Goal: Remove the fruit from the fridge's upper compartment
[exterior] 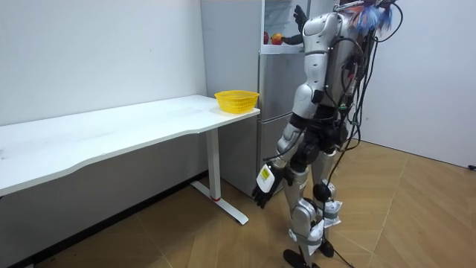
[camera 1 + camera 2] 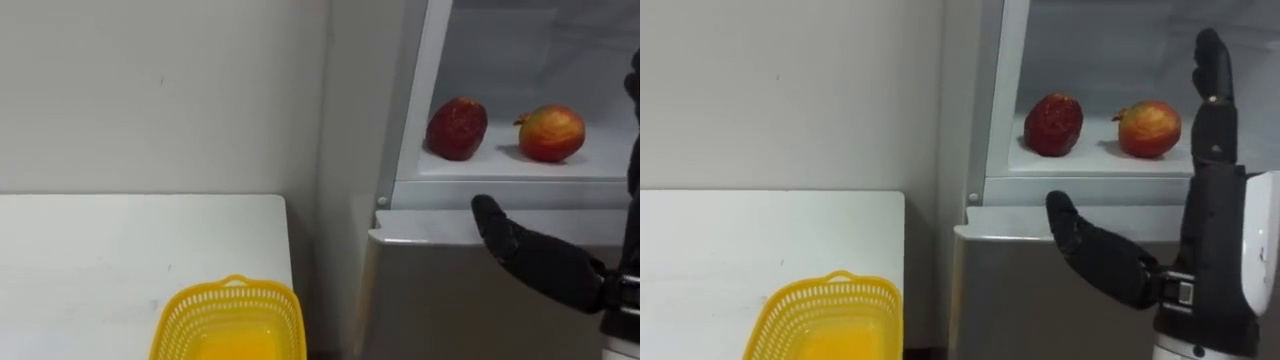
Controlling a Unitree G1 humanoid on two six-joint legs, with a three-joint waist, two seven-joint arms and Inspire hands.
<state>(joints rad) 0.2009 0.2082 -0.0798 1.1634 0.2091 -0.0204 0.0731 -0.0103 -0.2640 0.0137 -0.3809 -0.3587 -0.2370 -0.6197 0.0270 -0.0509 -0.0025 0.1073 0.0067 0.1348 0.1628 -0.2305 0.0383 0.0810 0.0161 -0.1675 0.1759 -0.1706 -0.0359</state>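
The upper fridge compartment point(image 2: 1110, 40) stands open. On its white shelf point(image 2: 1090, 160) lie two fruits: a dark red one point(image 2: 1053, 124) on the left and a red-and-yellow apple point(image 2: 1149, 129) to its right. My right hand point(image 2: 1215, 250) is raised in front of the shelf, just right of the apple. It is open, with straight fingers point(image 2: 1212, 90) pointing up and the thumb spread to the left, and it touches neither fruit. In the room view my left hand point(image 1: 264, 186) hangs by my thigh as I stand facing the fridge point(image 1: 279, 82).
A yellow plastic basket point(image 2: 825, 320) sits on the white table point(image 2: 730, 250), at the end nearest the fridge. The shut lower fridge door point(image 2: 1040, 300) is below the shelf. A narrow gap separates table and fridge.
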